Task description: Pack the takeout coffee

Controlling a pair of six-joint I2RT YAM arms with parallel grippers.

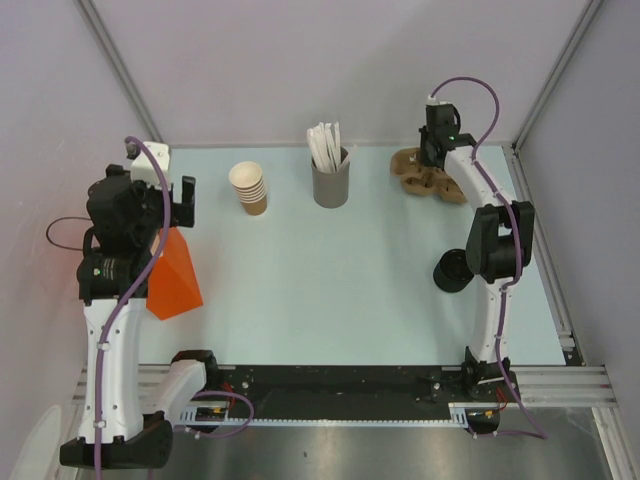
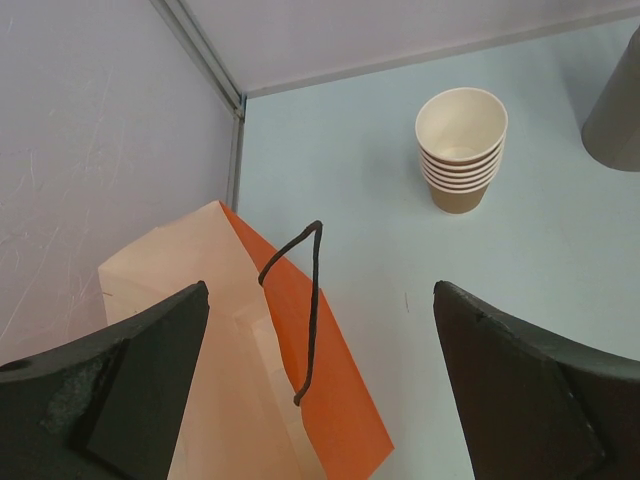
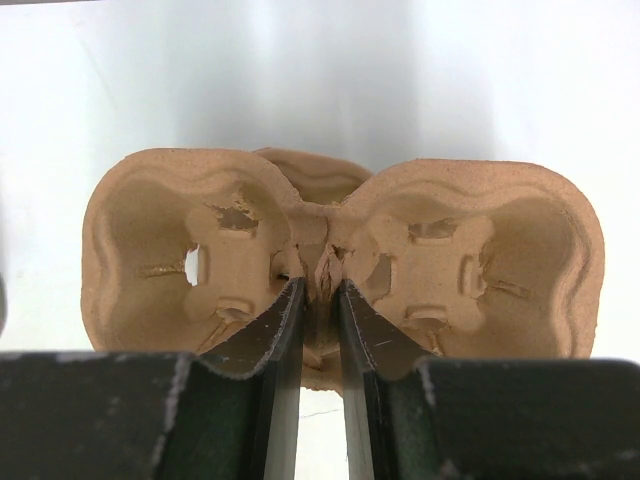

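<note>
Between right hand [image 3: 320, 287] fingers, cup carrier [image 3: 165, 245]

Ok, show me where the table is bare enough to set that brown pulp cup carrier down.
Widest bare patch: centre of the pale blue table, between the orange paper bag and the right arm. Small gap between the stacked brown paper cups and the grey cup of white sticks. Back row is crowded.
</note>
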